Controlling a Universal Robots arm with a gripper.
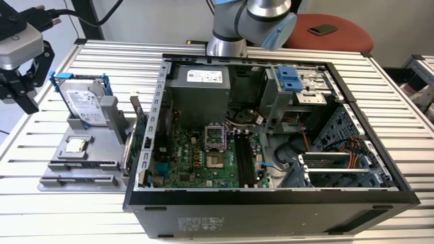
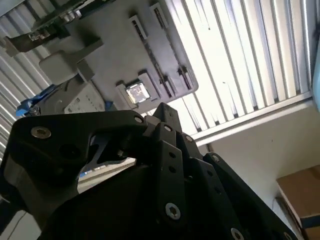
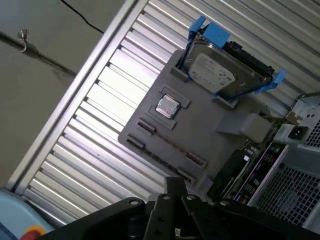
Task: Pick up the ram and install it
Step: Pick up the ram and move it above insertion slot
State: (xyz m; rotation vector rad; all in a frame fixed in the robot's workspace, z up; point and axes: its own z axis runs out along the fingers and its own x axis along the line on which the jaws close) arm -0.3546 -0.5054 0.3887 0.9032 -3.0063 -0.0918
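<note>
The ram (image 3: pixel 169 142) looks like a thin dark strip standing on edge in a slot of the grey holder (image 3: pixel 200 130). The holder (image 1: pixel 81 175) lies on the slatted table at the exterior view's left, beside the open computer case (image 1: pixel 271 201). My gripper (image 1: pixel 18 101) hangs high above the left part of the holder, well clear of the strip. It is closed with nothing between its fingers. Inside the case, the long black memory slots (image 1: pixel 244 160) run along the green motherboard (image 1: pixel 196 160).
A silver hard drive in a blue frame (image 1: pixel 88 104) stands upright on the holder, a square processor chip (image 1: pixel 74 146) lies below it, and a green expansion card (image 1: pixel 139 137) stands against the case wall. The arm's base (image 1: pixel 251 20) and a red stool (image 1: pixel 339 35) are behind the case.
</note>
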